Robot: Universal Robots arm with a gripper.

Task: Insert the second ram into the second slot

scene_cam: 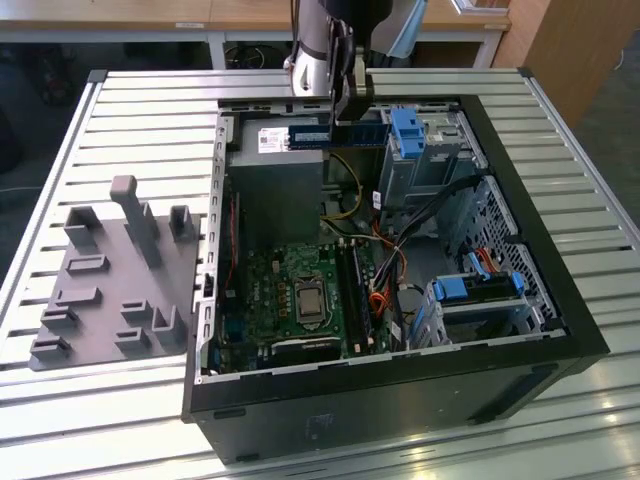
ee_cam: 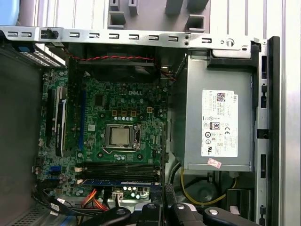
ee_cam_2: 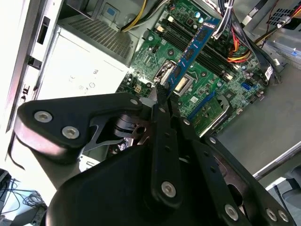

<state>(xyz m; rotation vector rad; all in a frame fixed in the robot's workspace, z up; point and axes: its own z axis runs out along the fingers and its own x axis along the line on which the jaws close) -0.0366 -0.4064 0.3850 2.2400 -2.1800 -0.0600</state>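
In the exterior view the gripper [scene_cam: 341,118], clamped on the second ram [scene_cam: 318,132], hangs at the twelve o'clock edge of the computer case [scene_cam: 400,400], with the memory slots [scene_cam: 356,295] toward six o'clock, so the stick probably needs holding level and parallel to them; the second wrist view shows the fingers [ee_cam_2: 162,122] pinching the stick above the motherboard [ee_cam_2: 155,42]; the first wrist view shows the slots [ee_cam: 117,167] lying beneath.

On my feed the tool [ee_cam_2: 162,90] was matte black: rounded linkage plates, silver screw heads at the pivots. The arm [scene_cam: 310,60] I saw was silver-grey, tubular.
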